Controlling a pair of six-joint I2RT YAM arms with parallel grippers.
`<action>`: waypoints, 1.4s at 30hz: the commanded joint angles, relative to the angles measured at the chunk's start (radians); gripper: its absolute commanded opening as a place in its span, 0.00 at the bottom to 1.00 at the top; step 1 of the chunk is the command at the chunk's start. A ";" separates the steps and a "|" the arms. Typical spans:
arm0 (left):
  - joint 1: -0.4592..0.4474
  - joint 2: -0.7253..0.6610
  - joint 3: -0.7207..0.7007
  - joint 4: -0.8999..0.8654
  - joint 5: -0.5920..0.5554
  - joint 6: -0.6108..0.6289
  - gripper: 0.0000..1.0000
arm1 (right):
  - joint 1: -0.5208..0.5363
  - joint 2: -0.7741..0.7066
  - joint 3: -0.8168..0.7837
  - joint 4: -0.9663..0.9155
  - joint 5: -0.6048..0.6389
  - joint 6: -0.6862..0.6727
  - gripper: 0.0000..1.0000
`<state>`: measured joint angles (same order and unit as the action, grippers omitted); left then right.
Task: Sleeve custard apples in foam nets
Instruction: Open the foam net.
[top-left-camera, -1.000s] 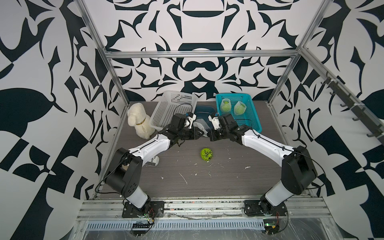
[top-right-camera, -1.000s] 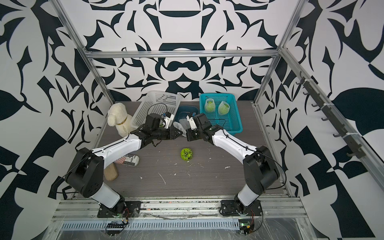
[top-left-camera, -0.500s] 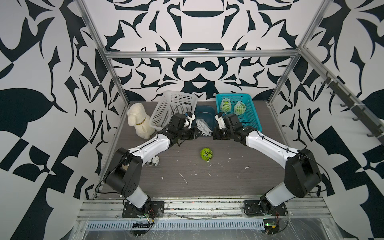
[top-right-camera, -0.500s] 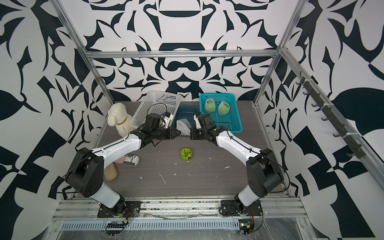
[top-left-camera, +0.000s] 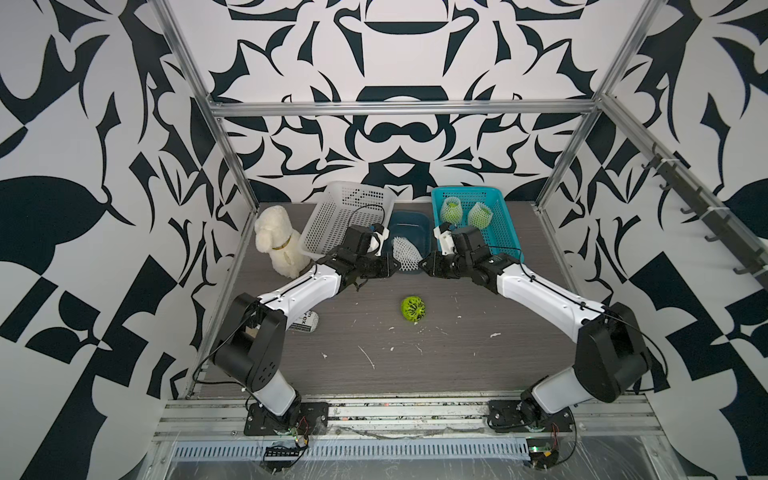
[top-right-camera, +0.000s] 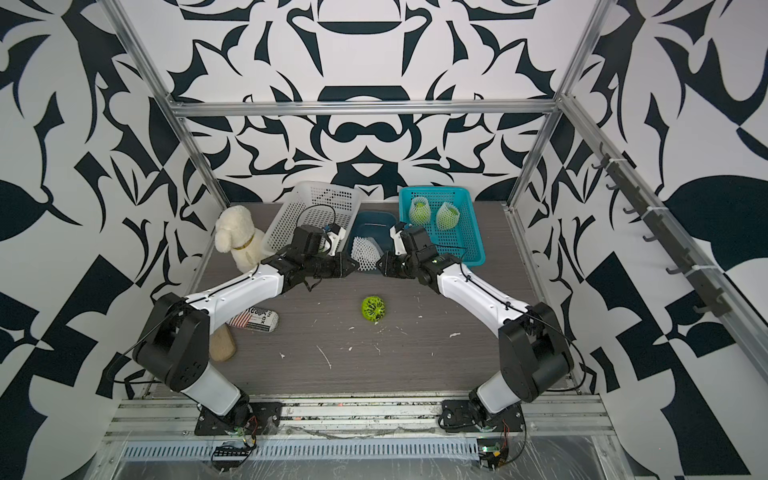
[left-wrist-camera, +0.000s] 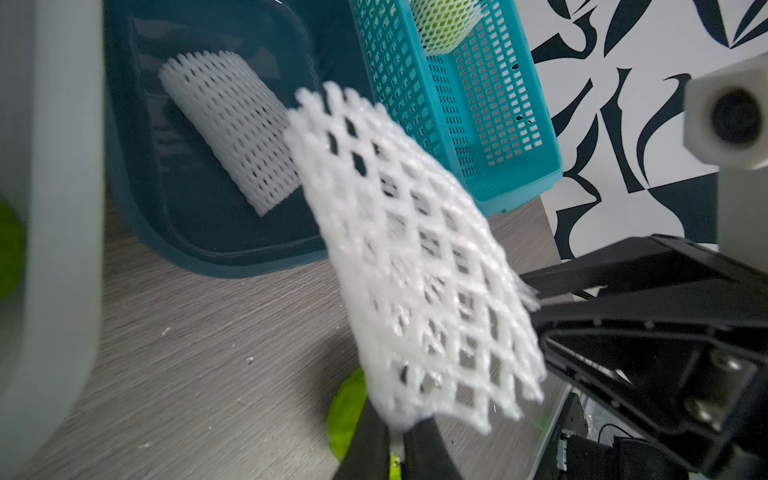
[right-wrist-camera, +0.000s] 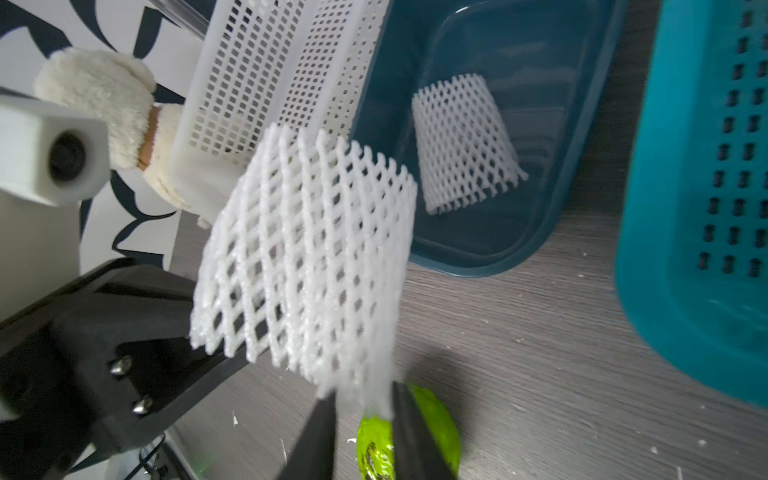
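Two custard apples (top-left-camera: 451, 210) are sitting sleeved in the teal basket (top-left-camera: 505, 237), one bare fruit (top-left-camera: 413, 308) is waiting on the table (top-left-camera: 457, 365), and the left gripper (left-wrist-camera: 397, 440) is pinching a foam net (left-wrist-camera: 415, 266) whose far edge is lying between the parted jaws of the right gripper (right-wrist-camera: 361, 432).

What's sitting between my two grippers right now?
A white foam net spans the gap: left gripper pinches one edge, right gripper, jaws open, straddles another edge. Both wrist views show it.

Our left arm (top-left-camera: 303, 291): reaches forward and inward.
Our right arm (top-left-camera: 540, 293): mirrors it, wrists close together.
Our left gripper (top-left-camera: 394, 266): jaws pinched close.
Our right gripper (top-left-camera: 422, 263): jaws parted.
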<state>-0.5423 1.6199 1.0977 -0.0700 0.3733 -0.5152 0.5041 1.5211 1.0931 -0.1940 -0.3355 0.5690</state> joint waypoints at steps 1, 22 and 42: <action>0.005 0.010 0.031 -0.032 -0.001 0.028 0.10 | 0.002 -0.031 -0.007 0.040 -0.031 -0.021 0.52; -0.013 0.031 0.103 -0.176 0.060 0.089 0.12 | 0.083 0.015 0.097 -0.049 0.185 -0.260 0.71; -0.015 0.029 0.104 -0.243 0.037 0.101 0.05 | 0.080 0.056 0.099 -0.009 0.322 -0.282 0.00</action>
<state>-0.5560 1.6386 1.1809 -0.2508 0.4465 -0.4358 0.5884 1.6073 1.1534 -0.2123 -0.0834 0.3023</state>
